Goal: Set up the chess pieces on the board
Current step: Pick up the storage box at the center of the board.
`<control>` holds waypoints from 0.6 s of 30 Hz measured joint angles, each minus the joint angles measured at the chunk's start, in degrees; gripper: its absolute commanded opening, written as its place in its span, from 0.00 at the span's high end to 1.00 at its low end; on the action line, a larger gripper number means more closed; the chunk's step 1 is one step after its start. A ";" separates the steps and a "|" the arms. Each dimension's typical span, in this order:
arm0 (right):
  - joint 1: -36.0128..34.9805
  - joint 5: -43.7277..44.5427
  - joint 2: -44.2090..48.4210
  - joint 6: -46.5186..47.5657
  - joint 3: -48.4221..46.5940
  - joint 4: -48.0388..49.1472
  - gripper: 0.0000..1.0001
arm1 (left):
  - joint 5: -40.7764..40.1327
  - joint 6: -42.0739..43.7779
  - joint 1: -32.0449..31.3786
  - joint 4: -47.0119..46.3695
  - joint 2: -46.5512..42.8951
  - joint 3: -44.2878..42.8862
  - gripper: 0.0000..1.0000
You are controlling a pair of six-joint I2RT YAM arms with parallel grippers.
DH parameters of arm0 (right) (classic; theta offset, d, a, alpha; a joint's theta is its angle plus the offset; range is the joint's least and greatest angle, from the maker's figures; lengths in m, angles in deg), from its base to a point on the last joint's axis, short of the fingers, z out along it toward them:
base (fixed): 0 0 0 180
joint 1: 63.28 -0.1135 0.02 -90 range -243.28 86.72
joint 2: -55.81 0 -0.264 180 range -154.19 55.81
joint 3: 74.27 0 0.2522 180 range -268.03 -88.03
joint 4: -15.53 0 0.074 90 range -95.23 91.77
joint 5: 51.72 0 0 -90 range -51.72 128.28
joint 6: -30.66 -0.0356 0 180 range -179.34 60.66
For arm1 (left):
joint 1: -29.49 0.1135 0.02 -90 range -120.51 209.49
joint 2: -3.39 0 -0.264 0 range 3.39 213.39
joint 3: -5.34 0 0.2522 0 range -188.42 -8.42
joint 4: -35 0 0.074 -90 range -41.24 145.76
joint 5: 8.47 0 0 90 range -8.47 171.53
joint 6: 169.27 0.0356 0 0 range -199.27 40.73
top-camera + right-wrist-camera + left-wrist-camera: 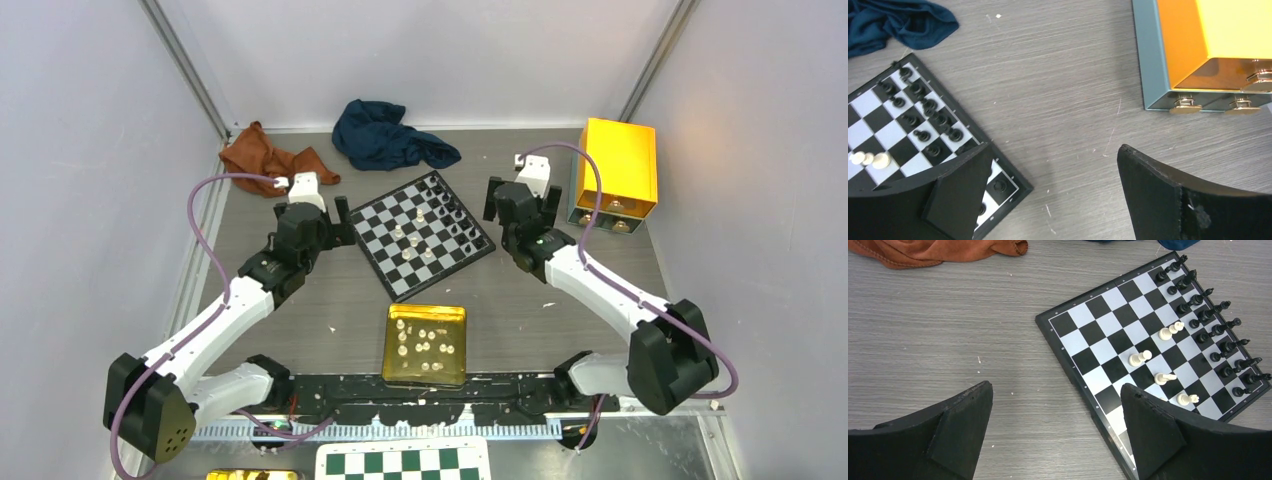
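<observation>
The board [385, 225] lies turned like a diamond in the middle of the table. Black chess pieces [455, 212] stand in two rows along its far right edge. A few white pieces [415, 235] stand around its centre, and several more lie in a gold tray [392, 345] in front of it. My left gripper [335, 200] hovers open beside the board's left corner [1093, 347], with bare table between its fingers [1057, 385]. My right gripper [520, 205] is open and empty [1055, 146]. Its left finger [955, 192] hovers just behind the board's right corner, beside the black pieces [923, 134].
A rust-orange cloth [270, 157] and a dark blue cloth [388, 135] lie at the back. A yellow box [620, 165] stands at the back right, close to my right gripper. A green-and-white checkered sheet [405, 462] lies before the arm bases. Walls close in both sides.
</observation>
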 measured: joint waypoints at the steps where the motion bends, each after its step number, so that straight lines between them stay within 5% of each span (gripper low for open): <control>1: -0.66 0.31 0.37 -0.15 0.00 -0.74 0.00 | 0.13 -0.24 0.00 0.09 -0.02 0.00 0.00; 11: -3.08 -5.25 14.60 -5.66 10.47 -0.68 0.09 | 0.79 -2.05 0.00 1.44 -2.14 1.51 0.02; 18: -6.95 -12.20 22.32 -9.86 17.46 -7.45 0.27 | 3.15 -3.28 -0.42 4.09 -3.50 2.05 0.04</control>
